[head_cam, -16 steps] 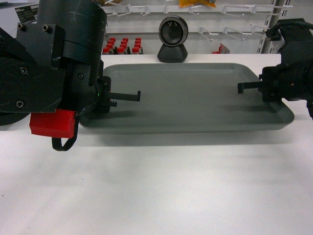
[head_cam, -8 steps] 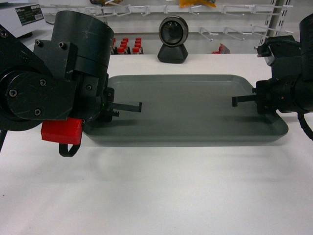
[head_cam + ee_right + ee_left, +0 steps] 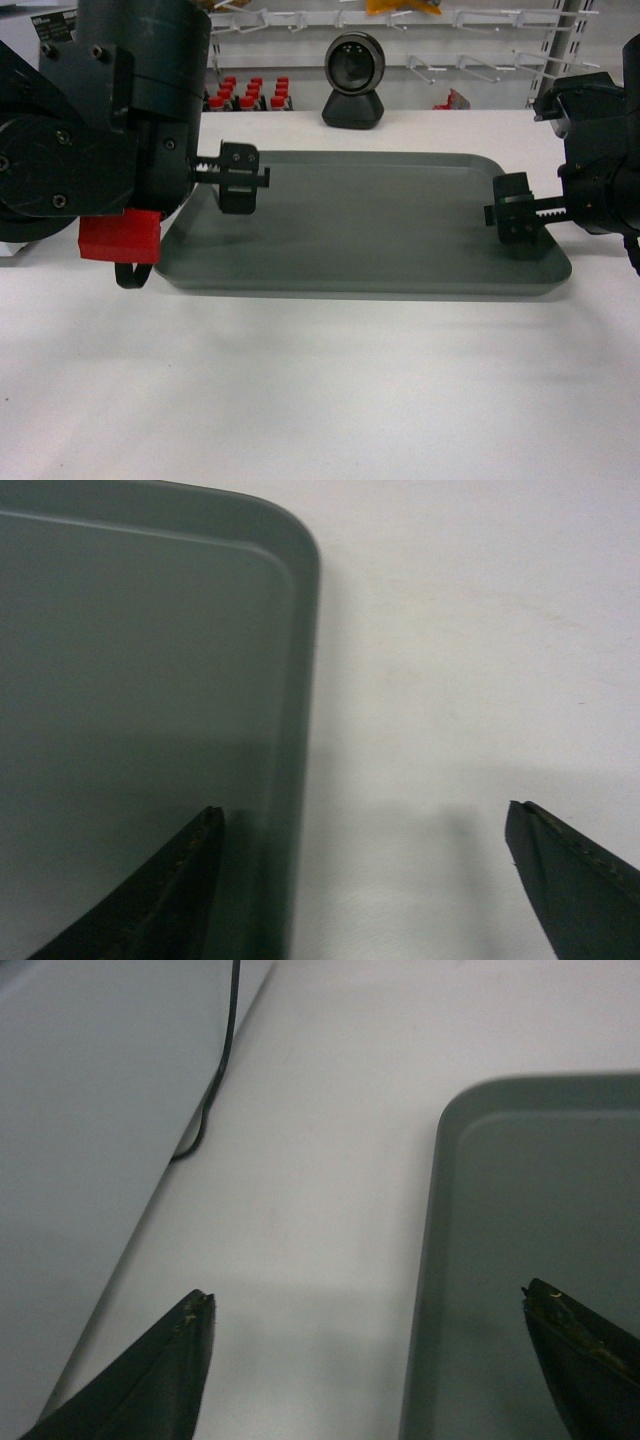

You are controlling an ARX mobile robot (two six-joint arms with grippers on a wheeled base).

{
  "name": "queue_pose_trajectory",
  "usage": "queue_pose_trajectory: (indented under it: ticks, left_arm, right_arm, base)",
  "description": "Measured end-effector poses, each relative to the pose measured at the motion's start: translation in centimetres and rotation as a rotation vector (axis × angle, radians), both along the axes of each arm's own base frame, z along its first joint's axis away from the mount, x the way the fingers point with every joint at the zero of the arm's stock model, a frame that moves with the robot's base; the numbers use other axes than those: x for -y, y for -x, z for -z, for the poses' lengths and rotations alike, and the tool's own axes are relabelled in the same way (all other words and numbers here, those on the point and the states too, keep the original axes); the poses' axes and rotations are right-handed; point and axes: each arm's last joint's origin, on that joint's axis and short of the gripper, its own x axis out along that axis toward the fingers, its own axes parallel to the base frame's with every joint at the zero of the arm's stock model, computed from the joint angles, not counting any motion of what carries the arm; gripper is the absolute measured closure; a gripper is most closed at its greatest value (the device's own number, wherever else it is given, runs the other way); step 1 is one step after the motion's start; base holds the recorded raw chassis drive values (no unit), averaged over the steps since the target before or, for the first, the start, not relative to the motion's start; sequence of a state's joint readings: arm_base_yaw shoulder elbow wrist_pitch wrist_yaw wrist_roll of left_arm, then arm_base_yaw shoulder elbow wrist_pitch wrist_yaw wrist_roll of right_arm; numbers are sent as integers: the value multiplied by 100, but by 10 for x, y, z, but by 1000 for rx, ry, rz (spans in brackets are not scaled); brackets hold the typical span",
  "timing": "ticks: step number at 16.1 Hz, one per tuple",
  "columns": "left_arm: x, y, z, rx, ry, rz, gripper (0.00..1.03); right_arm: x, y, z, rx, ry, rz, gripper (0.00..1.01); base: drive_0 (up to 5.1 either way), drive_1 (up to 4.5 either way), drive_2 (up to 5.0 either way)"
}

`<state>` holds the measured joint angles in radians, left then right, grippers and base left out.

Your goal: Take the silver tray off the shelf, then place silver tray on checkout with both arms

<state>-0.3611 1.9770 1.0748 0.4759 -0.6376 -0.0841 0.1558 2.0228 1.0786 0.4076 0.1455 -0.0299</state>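
The silver tray (image 3: 370, 220) lies flat on the white checkout (image 3: 320, 380), its long side across the head view. My left gripper (image 3: 240, 178) hovers over the tray's left end, open and empty. In the left wrist view the left gripper (image 3: 367, 1298) straddles the tray (image 3: 540, 1210) rim, one finger over the tray, the other over the checkout (image 3: 330, 1160). My right gripper (image 3: 515, 218) is open over the right end. The right wrist view shows the right gripper (image 3: 363, 810) straddling the tray (image 3: 130, 630) rim above the checkout (image 3: 470, 630). The shelf is in the background.
A black round scanner on a stand (image 3: 354, 85) sits just behind the tray. Red-capped bottles (image 3: 250, 95) and a white peg rack (image 3: 450, 20) fill the background. A black cable (image 3: 215, 1070) runs along the counter's left edge beside a grey panel (image 3: 80, 1110).
Both grippers have let go of the tray's ends, opened and turned their jaws. The tray has settled flat on the countertop, slightly further left.
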Motion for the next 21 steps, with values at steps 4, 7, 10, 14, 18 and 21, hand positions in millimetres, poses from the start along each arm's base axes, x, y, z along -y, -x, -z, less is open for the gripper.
queue_pose_trajectory:
  ticks: [4, 7, 10, 14, 18, 21]
  left_arm:
    - [-1, 26, -62, 257, 212, 86, 5]
    - [-21, 70, -109, 423, 336, 86, 5]
    - [-48, 105, -127, 504, 329, -14, 5]
    - [-68, 140, -144, 481, 212, 19, 11]
    - [-95, 186, -95, 375, 143, 285, 60]
    - [-106, 204, -72, 362, 139, 280, 89]
  right_arm:
    - [-3, 22, -53, 231, -143, -78, 3]
    - [3, 58, -115, 487, -246, -85, 3]
    - [7, 90, -142, 600, -296, -78, 3]
    - [11, 145, -156, 550, -188, 22, 25]
    - [23, 212, -113, 492, -119, 17, 74]
    - [34, 234, -106, 554, -121, 24, 99]
  base:
    - [0, 0, 0]
    - [0, 0, 0]
    - [0, 0, 0]
    - [0, 0, 0]
    - [0, 0, 0]
    - [0, 0, 0]
